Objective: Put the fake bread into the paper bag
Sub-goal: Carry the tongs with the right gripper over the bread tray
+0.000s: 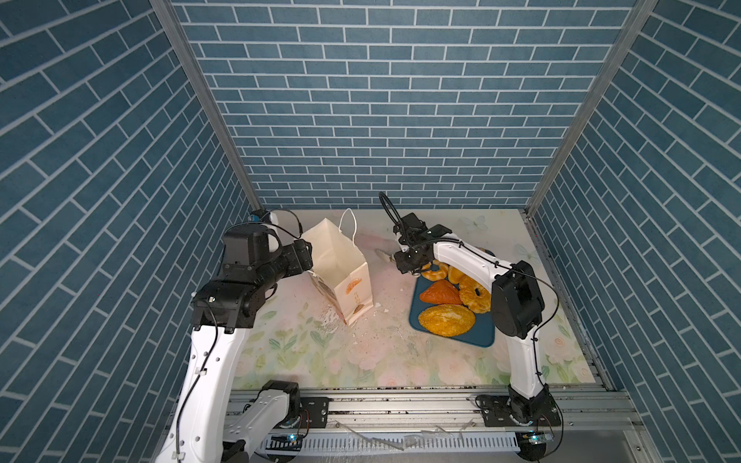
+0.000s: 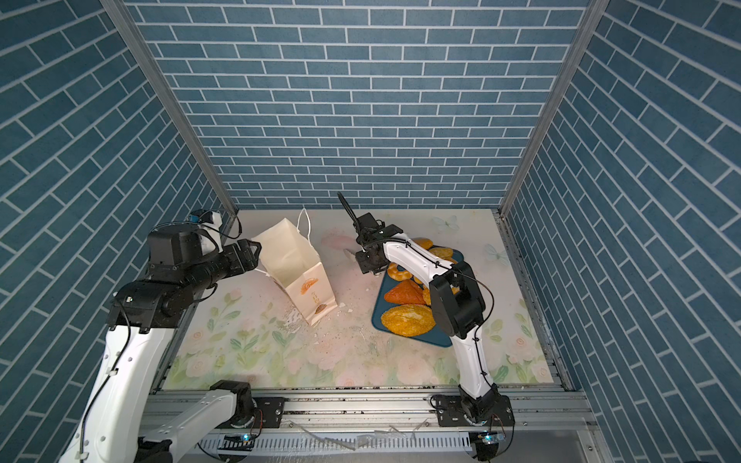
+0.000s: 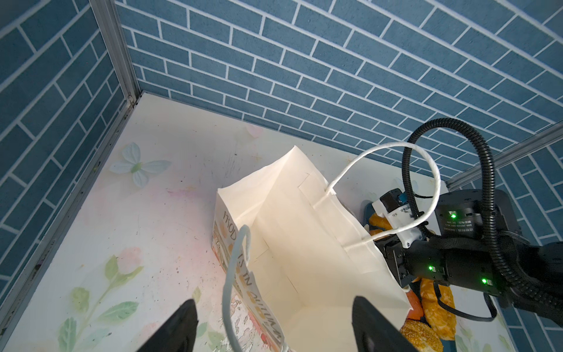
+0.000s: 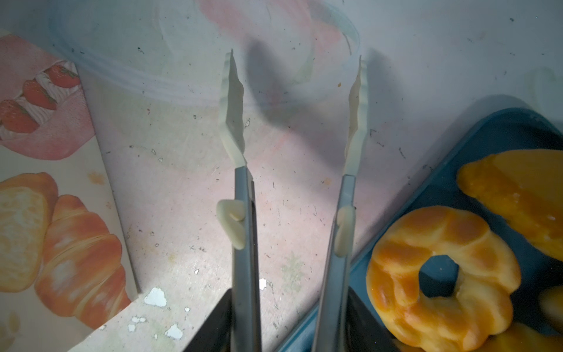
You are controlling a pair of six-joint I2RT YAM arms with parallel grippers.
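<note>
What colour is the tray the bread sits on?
Dark blue. The tray shows best in a top view.

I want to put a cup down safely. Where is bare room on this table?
Free: the front of the table, between the rail and the bag; the narrow lane between bag and tray. Crowded: the tray, full of bread, and the lane's far end, under the tongs.

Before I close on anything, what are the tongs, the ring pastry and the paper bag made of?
The tongs: brushed metal arms, likely steel; matte cream scalloped tips, probably silicone. The ring pastry: glossy moulded surface, plastic or foam, cannot tell which. The paper bag: matte cream paper, sharply creased folds.
</note>
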